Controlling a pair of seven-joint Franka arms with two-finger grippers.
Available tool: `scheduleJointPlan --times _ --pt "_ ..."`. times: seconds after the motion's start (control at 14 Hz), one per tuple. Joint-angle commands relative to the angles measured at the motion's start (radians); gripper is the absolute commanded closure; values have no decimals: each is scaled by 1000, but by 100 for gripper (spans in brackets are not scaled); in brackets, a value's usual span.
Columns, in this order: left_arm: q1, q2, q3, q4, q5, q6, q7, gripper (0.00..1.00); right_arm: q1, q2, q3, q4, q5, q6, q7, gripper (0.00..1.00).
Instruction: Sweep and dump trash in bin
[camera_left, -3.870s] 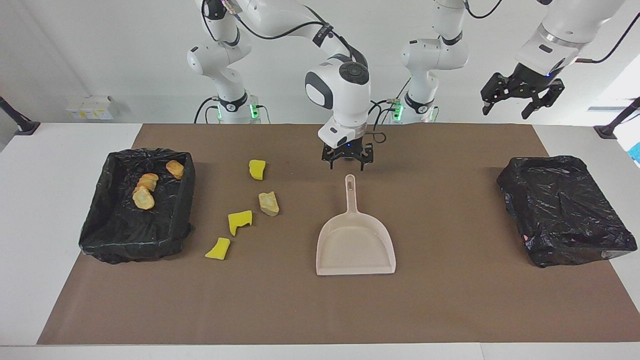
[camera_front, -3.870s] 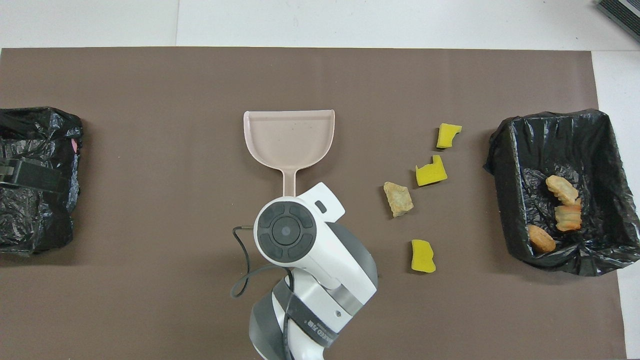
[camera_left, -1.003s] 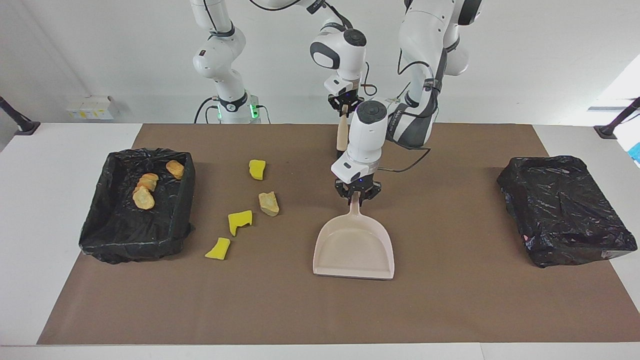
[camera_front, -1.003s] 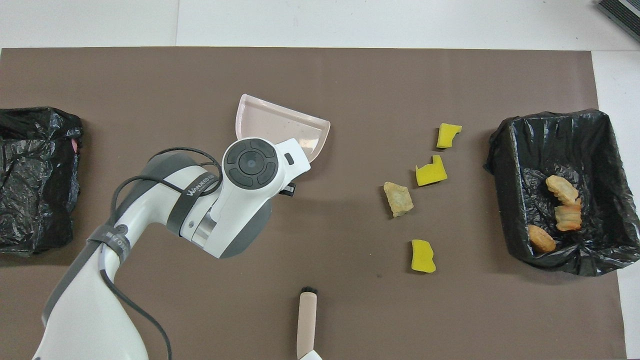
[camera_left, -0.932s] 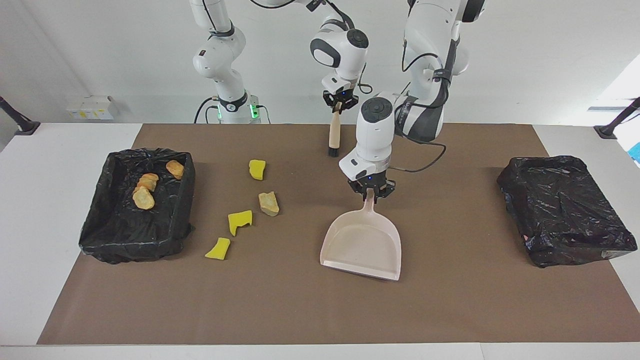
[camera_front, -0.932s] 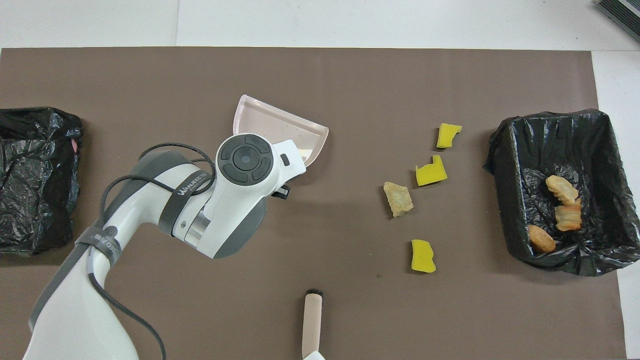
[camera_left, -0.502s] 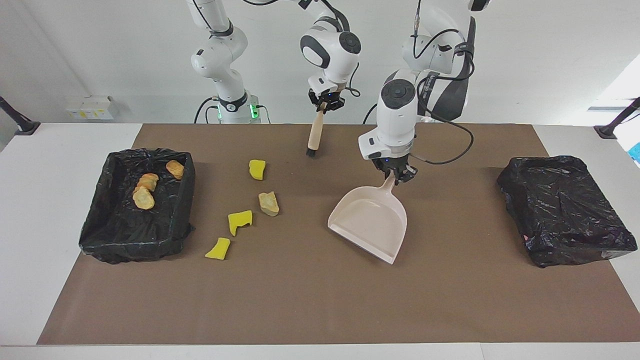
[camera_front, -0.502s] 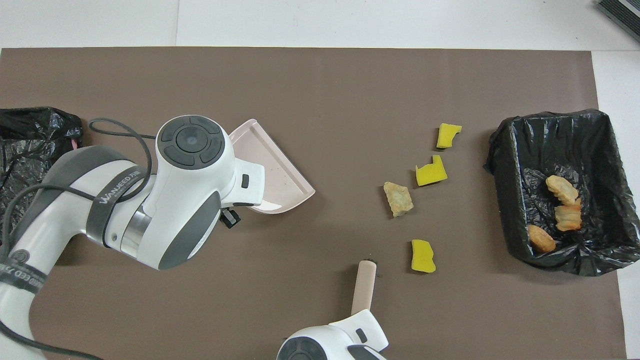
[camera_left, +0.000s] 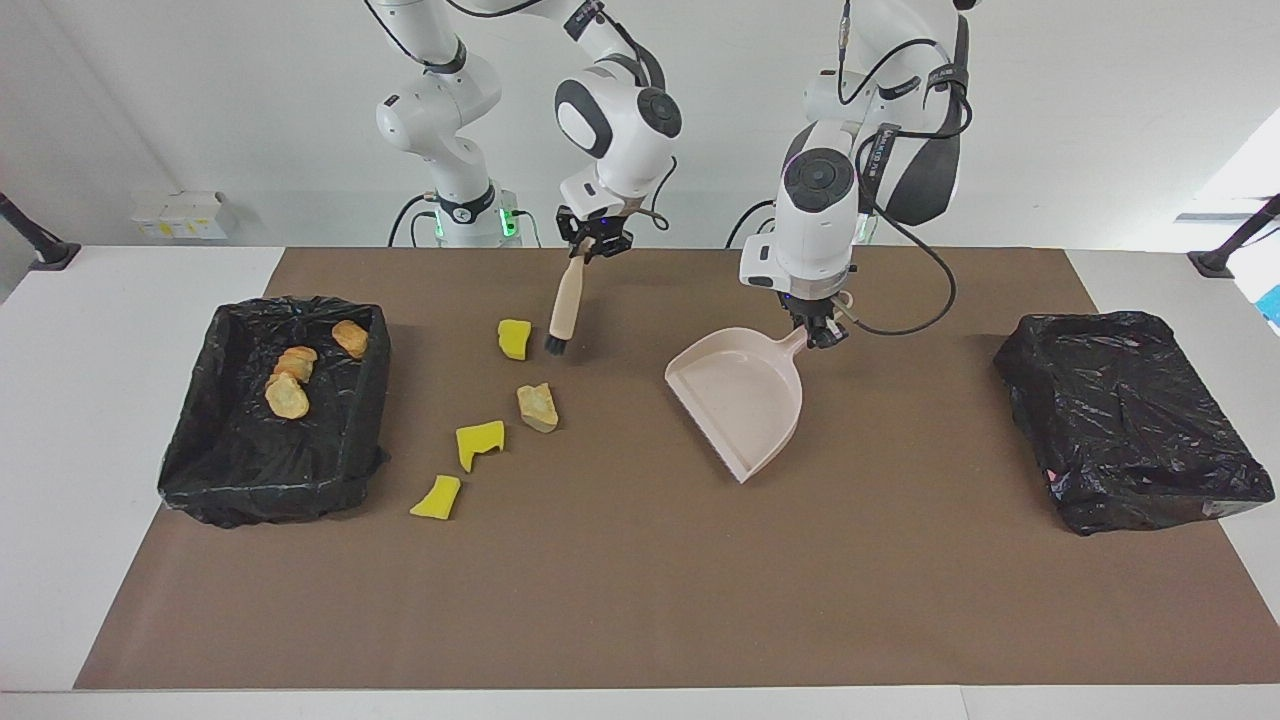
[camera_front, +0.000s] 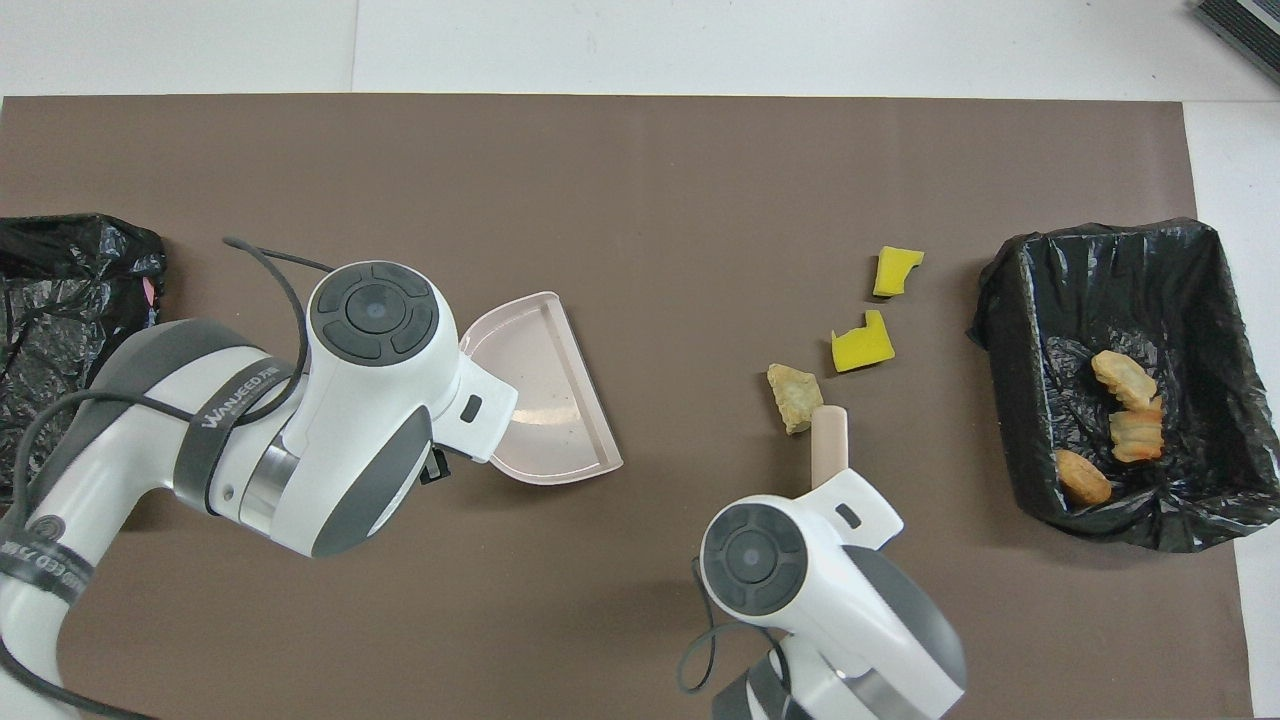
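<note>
Nearest to the robots, the right gripper (camera_left: 594, 243) is clamped on the top of the short beige brush with dark bristles (camera_left: 563, 303), which hangs tilted in the air. Its bristle end comes down just beside the yellow sponge chunk (camera_left: 514, 338), on the side toward the left arm; whether the bristles touch the brown table mat (camera_left: 640, 600) I cannot tell.

Taking this chunk as landmark, the left gripper (camera_left: 822, 332) is well apart from it toward the left arm's end, closed on the handle of the pale pink plastic dustpan (camera_left: 742, 398). The pan is tilted, and its open mouth is turned toward the chunk.

Farther from the robots than the chunk lie the tan bread-like lump (camera_left: 538, 407), then the notched yellow sponge piece (camera_left: 479, 443), then the yellow wedge (camera_left: 436, 497). This row runs away from the robots, so it lies between the pan mouth and the black-lined open bin (camera_left: 372, 400), where three orange lumps (camera_left: 290, 380) already lie.

I judge the brush arm is the nearer one.
</note>
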Motion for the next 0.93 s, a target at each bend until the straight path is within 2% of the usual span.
scheduleJointPlan --times 0.0,0.36,0.64,0.86 --pt "-16 -45 -6 -90 80 89 92 100 -96 30 14 9 -70 74 -125 100" --pt "-44 -42 -8 -151 89 117 98 100 -340 116 14 29 -211 307 -461 100" --pt "-45 -51 -8 -172 88 119 92 100 -417 220 12 163 -232 356 -587 100" --pt "-45 -53 -8 -173 88 103 91 100 -472 277 15 166 -263 464 -594 100"
